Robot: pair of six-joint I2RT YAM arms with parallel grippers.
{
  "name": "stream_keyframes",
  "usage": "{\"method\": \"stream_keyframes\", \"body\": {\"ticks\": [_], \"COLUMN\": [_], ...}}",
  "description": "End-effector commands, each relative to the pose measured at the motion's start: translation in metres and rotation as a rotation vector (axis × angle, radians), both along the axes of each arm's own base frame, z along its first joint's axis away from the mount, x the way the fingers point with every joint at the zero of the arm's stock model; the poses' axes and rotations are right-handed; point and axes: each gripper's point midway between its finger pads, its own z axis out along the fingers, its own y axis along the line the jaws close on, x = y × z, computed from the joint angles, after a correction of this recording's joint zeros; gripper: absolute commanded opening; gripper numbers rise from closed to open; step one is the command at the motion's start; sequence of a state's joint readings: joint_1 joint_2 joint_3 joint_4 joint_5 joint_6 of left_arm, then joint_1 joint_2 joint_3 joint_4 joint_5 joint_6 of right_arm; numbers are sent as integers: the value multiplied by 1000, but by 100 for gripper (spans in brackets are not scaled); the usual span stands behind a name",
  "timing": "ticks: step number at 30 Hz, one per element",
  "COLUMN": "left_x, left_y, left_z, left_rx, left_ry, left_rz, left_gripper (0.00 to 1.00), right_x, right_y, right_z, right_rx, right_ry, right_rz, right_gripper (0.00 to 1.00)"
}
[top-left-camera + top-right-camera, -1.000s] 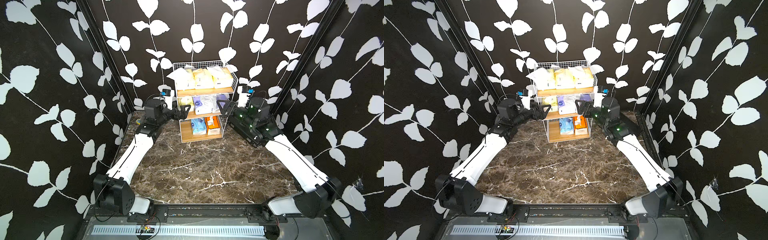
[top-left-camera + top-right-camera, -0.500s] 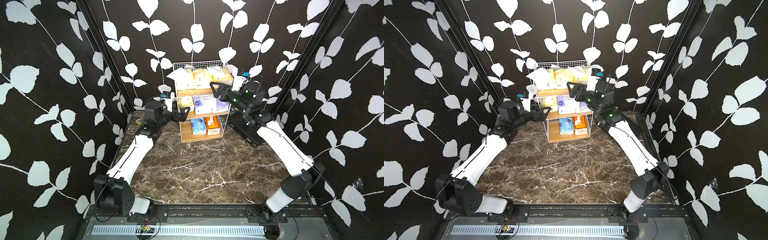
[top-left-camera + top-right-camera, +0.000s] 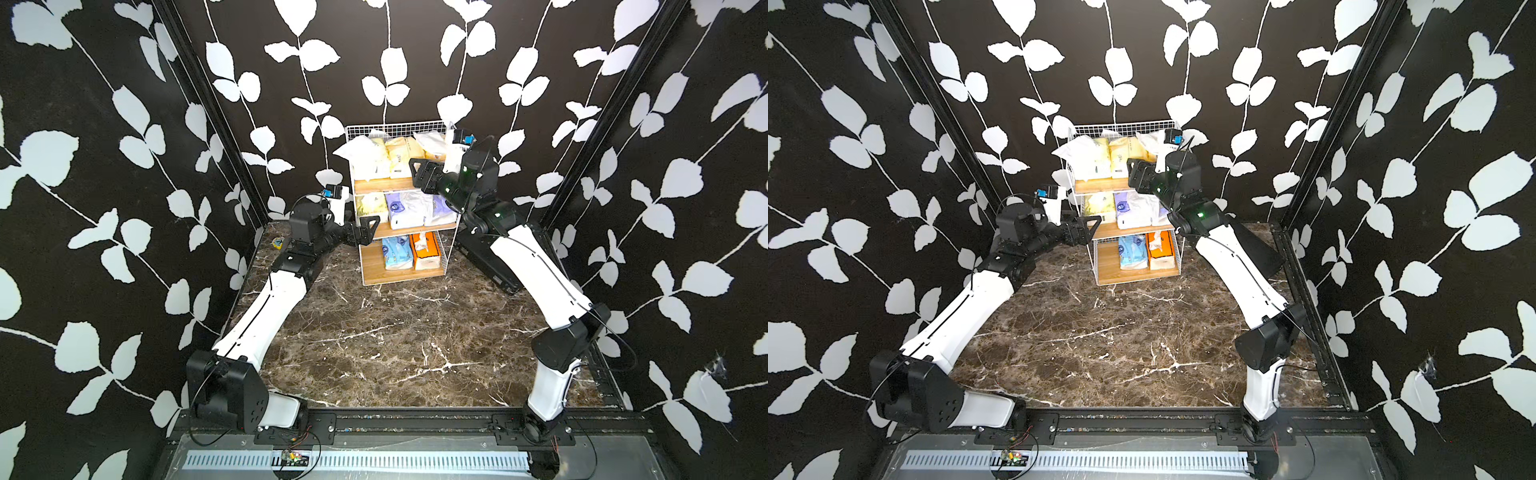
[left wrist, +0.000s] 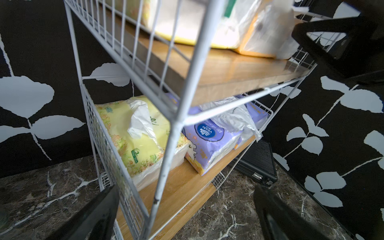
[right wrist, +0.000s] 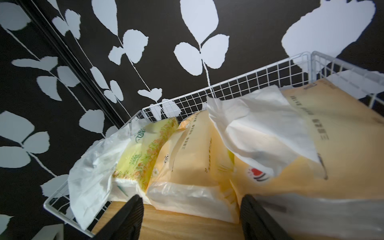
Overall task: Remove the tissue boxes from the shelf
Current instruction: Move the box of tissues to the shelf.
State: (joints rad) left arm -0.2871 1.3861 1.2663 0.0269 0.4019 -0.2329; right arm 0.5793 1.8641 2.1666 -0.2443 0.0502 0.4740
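Tissue boxes (image 3: 405, 210) fill all three tiers of the shelf (image 3: 399, 274), upper centre of frame. Right gripper (image 3: 415, 174), jaws spread and empty, faces the top tier; left gripper (image 3: 371, 230), likewise spread and empty, flanks the middle tier.

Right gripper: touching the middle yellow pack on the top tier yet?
Cannot tell. Right wrist view: the open right gripper flanks the middle yellow pack at its front, but neither fingertip shows a plain gap or contact. Top views are too coarse.
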Motion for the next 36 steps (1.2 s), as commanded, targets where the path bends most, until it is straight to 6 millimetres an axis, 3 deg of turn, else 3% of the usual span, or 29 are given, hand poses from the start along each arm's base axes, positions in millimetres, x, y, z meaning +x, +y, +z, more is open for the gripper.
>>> {"method": "stream_keyframes", "body": {"ticks": [1,8,24,27,36], "left_x": [-13,-13,-16,-16,-15], "left_y": [6,5,5,5,8], "left_z": [19,20,23,23,22], "left_rx": [2,-13,-26,-31,-42], "left_ry": [-61,-56,-59,-56,-52], "left_rz": [6,-2,-12,-17,-14], "left_gripper": [99,99,99,99,99], "right_x": [1,7,34,36,30], "right_y": [-31,-50,-46,-45,-44], "right_z": [26,25,14,14,16], "right_rx": [-51,-101,-110,-120,-142], "right_ry": [-54,-43,-55,-63,-69], "right_rz": [-177,-297,-369,-372,-344], "right_gripper": [75,76,74,65,14]}}
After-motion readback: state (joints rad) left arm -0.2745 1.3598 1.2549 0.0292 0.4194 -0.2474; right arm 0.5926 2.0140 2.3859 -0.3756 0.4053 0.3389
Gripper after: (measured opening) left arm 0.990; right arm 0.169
